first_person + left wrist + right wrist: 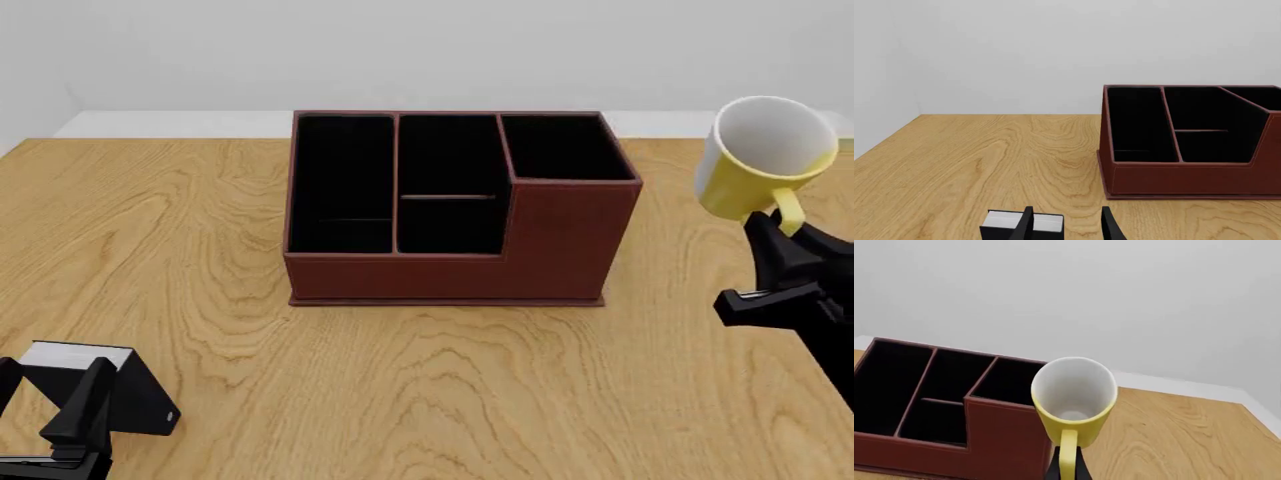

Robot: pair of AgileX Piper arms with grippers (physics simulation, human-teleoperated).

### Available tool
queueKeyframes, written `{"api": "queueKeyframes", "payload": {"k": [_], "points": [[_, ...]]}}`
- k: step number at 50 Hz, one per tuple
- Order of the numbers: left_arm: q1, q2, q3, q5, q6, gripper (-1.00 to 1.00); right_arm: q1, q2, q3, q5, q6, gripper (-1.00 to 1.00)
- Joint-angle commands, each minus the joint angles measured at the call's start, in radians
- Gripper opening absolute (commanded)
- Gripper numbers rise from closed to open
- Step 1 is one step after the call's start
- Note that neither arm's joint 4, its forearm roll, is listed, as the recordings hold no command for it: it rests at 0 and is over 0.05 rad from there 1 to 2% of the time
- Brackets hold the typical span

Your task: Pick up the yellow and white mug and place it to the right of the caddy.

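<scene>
Wooden table [441,400], one caddy [454,215], one yellow and white mug [763,160] pinched by right pincer [785,232], left pincer [1066,227] spread.

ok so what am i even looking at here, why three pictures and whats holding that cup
These are simulator renders of a two-armed robot at a wooden table. The front view looks down from behind the arms; the other two come from cameras on each wrist. On the table stand a red-brown caddy and a small black box with a white top, which sits by the left gripper. The right gripper holds the yellow and white mug by its handle, lifted, tilted, to the right of the caddy.
</scene>
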Motion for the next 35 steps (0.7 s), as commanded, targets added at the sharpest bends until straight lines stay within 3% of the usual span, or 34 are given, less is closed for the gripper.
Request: {"api": "queueKeyframes", "payload": {"k": [1, 35], "points": [[0.0, 0.0, 0.0, 0.0, 0.0, 1.0, -0.009, 0.048, 0.018, -0.052, 0.006, -1.0], [0.0, 0.0, 0.0, 0.0, 0.0, 1.0, -0.032, 0.177, 0.055, -0.179, -0.002, -1.0]]}}
